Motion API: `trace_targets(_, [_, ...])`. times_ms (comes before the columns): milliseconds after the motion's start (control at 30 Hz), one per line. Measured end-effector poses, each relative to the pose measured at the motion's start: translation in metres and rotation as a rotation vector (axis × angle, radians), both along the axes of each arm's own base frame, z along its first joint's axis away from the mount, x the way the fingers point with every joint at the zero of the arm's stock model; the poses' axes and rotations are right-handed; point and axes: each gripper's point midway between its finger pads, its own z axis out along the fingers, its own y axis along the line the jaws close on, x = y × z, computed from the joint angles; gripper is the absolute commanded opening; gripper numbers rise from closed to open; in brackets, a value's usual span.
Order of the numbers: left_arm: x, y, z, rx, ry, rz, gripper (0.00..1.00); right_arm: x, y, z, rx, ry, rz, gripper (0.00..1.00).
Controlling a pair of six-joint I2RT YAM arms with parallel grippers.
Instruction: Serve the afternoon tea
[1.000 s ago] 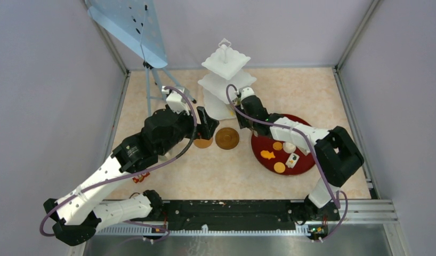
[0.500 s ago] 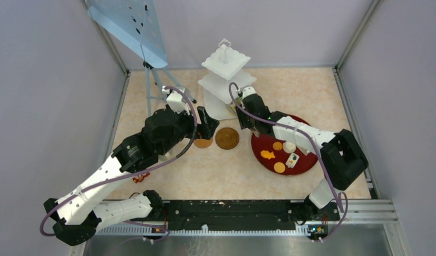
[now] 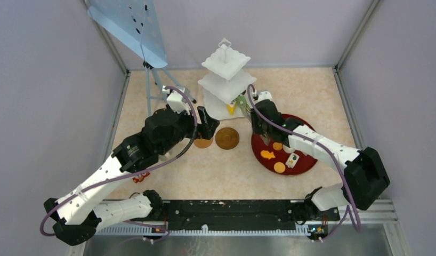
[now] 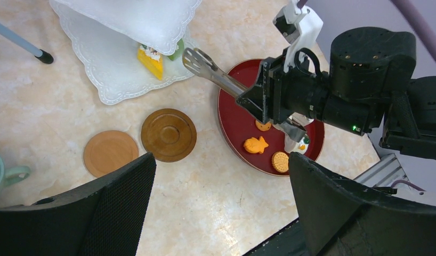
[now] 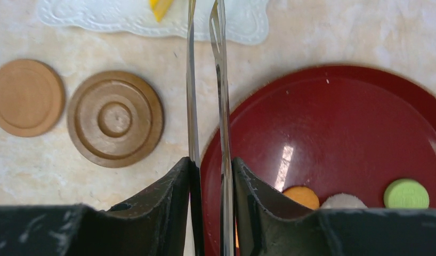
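My right gripper [image 3: 255, 116] [image 5: 210, 162] is shut on long metal tongs [image 5: 220, 80] [image 4: 210, 72], whose two arms stand close together. The empty tong tips reach the lace-edged bottom plate of the white tiered stand [image 3: 225, 85], beside a yellow wedge [image 4: 151, 60] [image 3: 231, 109] and a green piece [image 4: 177, 50]. An orange fish [image 3: 267, 154] [image 4: 255, 144], orange discs [image 3: 279, 167] [image 5: 301, 196] and a green round [image 5: 406, 193] lie on the dark-red tray [image 3: 306, 125] [image 5: 338, 122]. My left gripper [image 3: 208, 125] [image 4: 221, 213] is open and holds nothing. The teal cup [image 4: 1, 173] stands at its left.
A light wooden coaster [image 4: 110, 153] [image 3: 203, 142] and a dark ringed one [image 4: 168, 134] [image 3: 227, 138] lie side by side between the arms. A blue perforated panel on a stand [image 3: 130, 26] occupies the back left corner. Frame posts and walls close in the table.
My right arm drew back to the right, away from the stand, and its jaws squeezed the tongs narrower. The yellow wedge and green piece now show on the bottom plate. The left arm stayed still.
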Motion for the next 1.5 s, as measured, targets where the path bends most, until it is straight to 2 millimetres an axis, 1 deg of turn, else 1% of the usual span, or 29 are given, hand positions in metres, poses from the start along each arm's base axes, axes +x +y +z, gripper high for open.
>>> trace_targets(133, [0.0,0.0,0.0,-0.002,0.0,-0.003,0.99,-0.012,-0.021,-0.018,-0.026,0.06,-0.056,0.31])
trace_targets(333, [-0.001,-0.002,0.001,-0.005,-0.001,-0.009,0.99,-0.015,-0.044,-0.027,-0.022,0.095,-0.135,0.3])
trace_targets(467, [-0.002,-0.001,0.002,-0.008,-0.002,-0.01,0.99,-0.016,-0.053,-0.035,-0.017,0.113,-0.162,0.3])
trace_targets(567, [-0.003,0.0,0.004,-0.014,-0.007,-0.011,0.99,-0.014,-0.06,-0.038,-0.016,0.119,-0.18,0.3])
trace_targets(667, [-0.003,0.001,0.005,-0.017,-0.01,-0.011,0.99,-0.007,-0.064,-0.036,-0.005,0.106,-0.197,0.3])
trace_targets(800, [-0.003,0.001,0.005,-0.017,-0.009,-0.011,0.99,0.0,-0.068,-0.04,-0.009,0.104,-0.212,0.29])
trace_targets(900, [-0.003,0.001,0.005,-0.017,-0.009,-0.011,0.99,0.004,-0.069,-0.042,-0.025,0.109,-0.212,0.27])
trace_targets(1067, [-0.004,0.002,0.005,-0.017,-0.01,-0.01,0.99,0.006,-0.065,-0.03,-0.018,0.109,-0.186,0.27])
trace_targets(1200, [-0.004,0.002,0.007,-0.021,-0.013,-0.011,0.99,-0.009,-0.06,-0.022,0.001,0.129,-0.138,0.28])
trace_targets(1267, [-0.004,0.001,0.007,-0.021,-0.013,-0.011,0.99,-0.015,-0.053,-0.018,0.016,0.134,-0.109,0.27])
trace_targets(1400, [-0.004,0.001,0.008,-0.027,-0.016,-0.014,0.99,-0.023,-0.039,-0.02,0.034,0.153,-0.064,0.28])
trace_targets(1500, [-0.004,0.001,0.008,-0.026,-0.016,-0.013,0.99,-0.023,-0.036,-0.023,0.039,0.16,-0.063,0.28])
